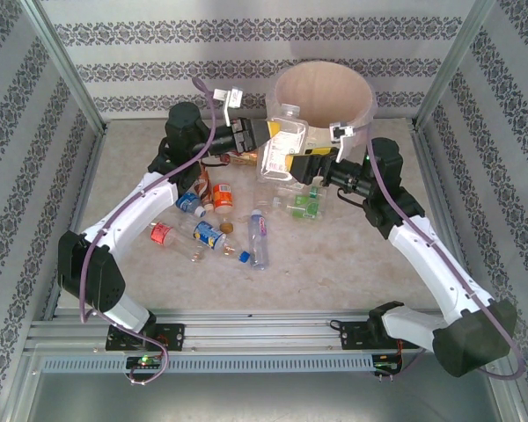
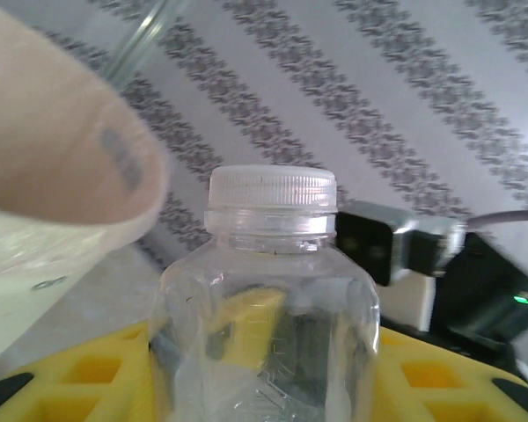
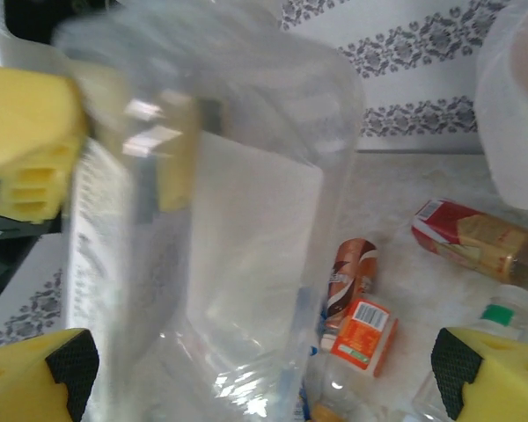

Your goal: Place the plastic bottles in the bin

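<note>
Clear bottle (image 1: 280,145) held up in front of the bin (image 1: 363,112), between both arms.

The left gripper (image 1: 257,134) meets the bottle's upper left side. The right gripper (image 1: 301,164) has its yellow fingers at the bottle's lower right edge. The bottle is tilted, white cap up and toward the bin's near rim, body clear of the table (image 1: 352,272). The loose bottles (image 1: 209,234) lie scattered on the table below the left gripper, with red, orange and blue labels. Two green-labelled ones (image 1: 308,204) lie under the right gripper.
</note>
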Motion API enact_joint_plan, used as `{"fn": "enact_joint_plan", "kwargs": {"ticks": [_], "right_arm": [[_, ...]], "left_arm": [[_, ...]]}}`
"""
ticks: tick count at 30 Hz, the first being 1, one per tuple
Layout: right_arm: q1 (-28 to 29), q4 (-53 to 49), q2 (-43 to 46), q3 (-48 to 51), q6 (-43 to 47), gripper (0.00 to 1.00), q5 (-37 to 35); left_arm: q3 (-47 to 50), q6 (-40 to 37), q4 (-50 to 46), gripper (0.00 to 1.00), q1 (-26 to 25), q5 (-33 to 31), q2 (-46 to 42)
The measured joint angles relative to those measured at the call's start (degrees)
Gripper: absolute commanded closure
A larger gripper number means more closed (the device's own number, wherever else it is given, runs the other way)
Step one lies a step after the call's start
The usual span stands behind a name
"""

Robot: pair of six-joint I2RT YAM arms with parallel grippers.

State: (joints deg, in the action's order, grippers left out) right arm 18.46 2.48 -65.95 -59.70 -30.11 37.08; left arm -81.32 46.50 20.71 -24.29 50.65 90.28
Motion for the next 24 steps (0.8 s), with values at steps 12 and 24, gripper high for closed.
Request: {"fn": "enact_joint_plan", "kwargs": {"ticks": [12,24], "right_arm": [[-0.31,6.78,-6.56,-4.46,-8.0,0.29,12.15],[-0.74,8.94,-7.76,-5.09,-12.63,0.59,12.02]], "left_arm": [[0.09,8.37,9.42,0.58,0.31,2.93,3.1],[-0.79,11.67,11.41,0.21,0.7,2.62,4.87]]}}
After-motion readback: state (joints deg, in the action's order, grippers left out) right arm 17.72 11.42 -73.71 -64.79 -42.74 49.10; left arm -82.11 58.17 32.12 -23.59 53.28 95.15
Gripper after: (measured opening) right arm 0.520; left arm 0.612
